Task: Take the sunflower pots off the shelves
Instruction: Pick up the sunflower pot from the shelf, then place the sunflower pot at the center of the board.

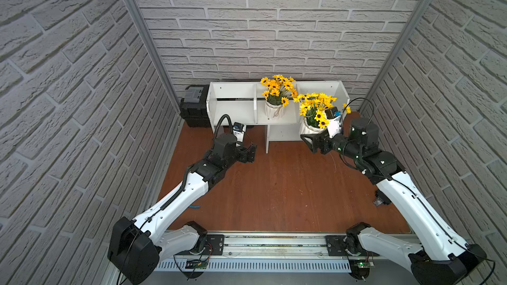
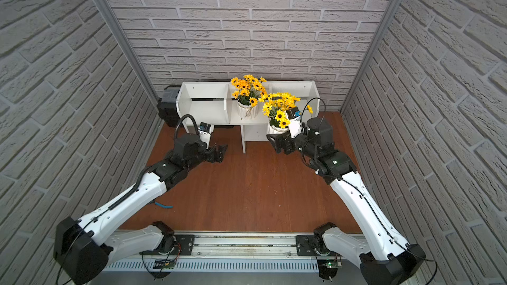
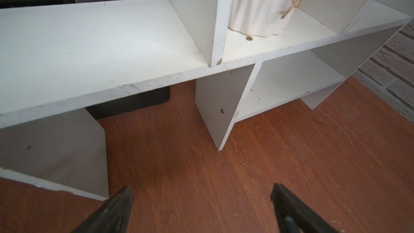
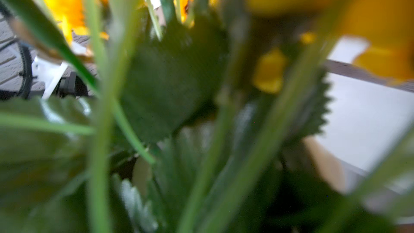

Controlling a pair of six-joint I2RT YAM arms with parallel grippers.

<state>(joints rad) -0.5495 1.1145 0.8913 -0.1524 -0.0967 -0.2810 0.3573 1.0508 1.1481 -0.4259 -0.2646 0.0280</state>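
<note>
The white shelves (image 1: 233, 111) stand against the back wall. One sunflower pot (image 1: 274, 109), white and ribbed with a twine bow, stands in the middle upper compartment; its base (image 3: 257, 5) shows in the left wrist view. The other sunflower pot (image 1: 311, 128) hangs at the front of the right compartment, with my right gripper (image 1: 308, 139) shut on its body. Its leaves and yellow flowers (image 4: 170, 81) fill the right wrist view and hide the fingers there. My left gripper (image 1: 251, 152) is open and empty above the wood floor before the left compartment, its fingertips (image 3: 118, 207) wide apart.
A black-and-grey toolbox (image 1: 194, 105) sits left of the shelves against the wall. Blue-handled pliers (image 2: 164, 205) lie on the floor beside the left arm. A small dark object (image 1: 381, 201) lies near the right wall. Brick walls close in on three sides.
</note>
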